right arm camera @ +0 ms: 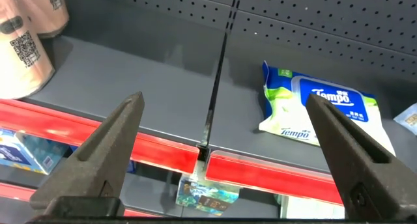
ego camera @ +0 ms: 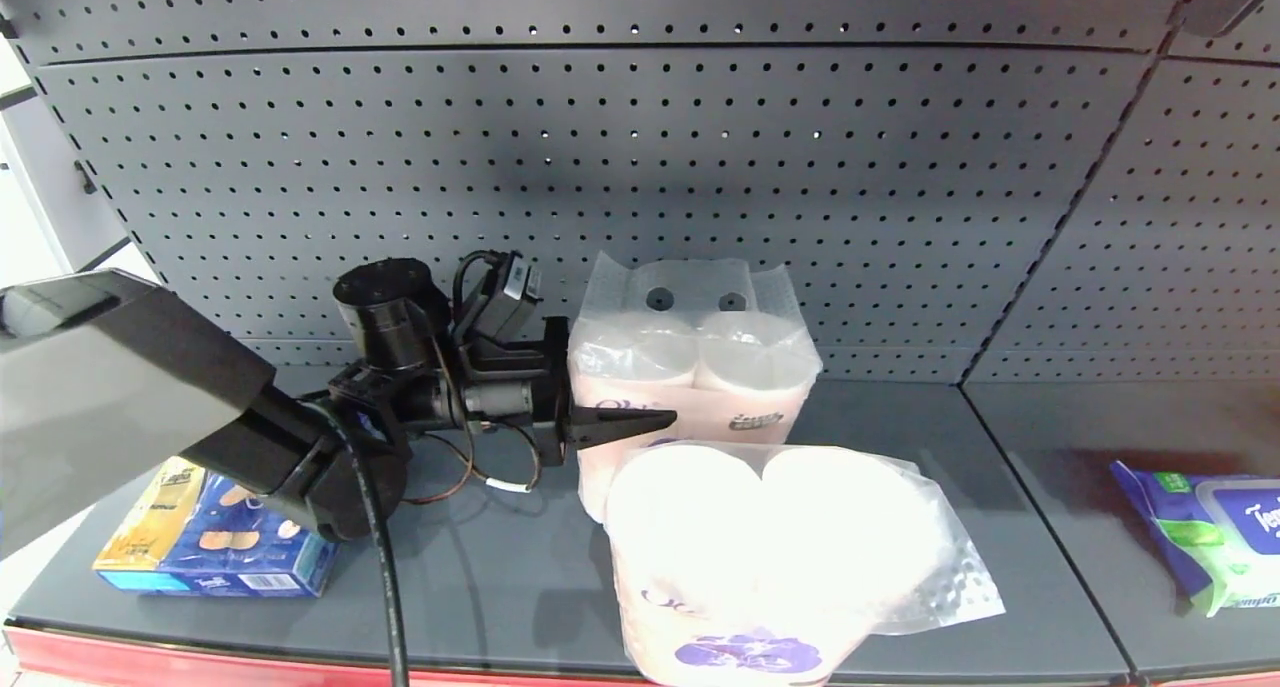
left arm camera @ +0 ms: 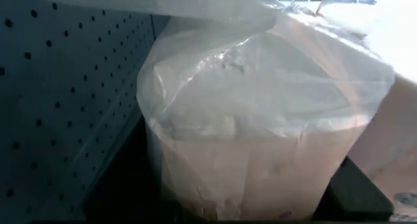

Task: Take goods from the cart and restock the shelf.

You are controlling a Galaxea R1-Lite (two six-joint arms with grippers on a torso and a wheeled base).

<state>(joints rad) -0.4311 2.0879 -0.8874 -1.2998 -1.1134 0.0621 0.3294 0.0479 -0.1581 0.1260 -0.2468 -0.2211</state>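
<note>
The shelf [ego camera: 900, 417] is a dark grey metal deck with a red front edge strip [right arm camera: 260, 170]. Behind it stands a grey perforated back panel [ego camera: 640, 147]. A vertical seam [ego camera: 1062, 217] divides the back panel into two adjoining bays.

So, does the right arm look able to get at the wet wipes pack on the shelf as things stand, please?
Probably yes: the right gripper is open and faces the wet wipes pack, with only bare shelf between them.

Matt perforated metal shelf [ego camera: 1000, 437], glossy clear plastic film over toilet-paper packs [ego camera: 690, 367], glossy tissue box [ego camera: 215, 552].
</note>
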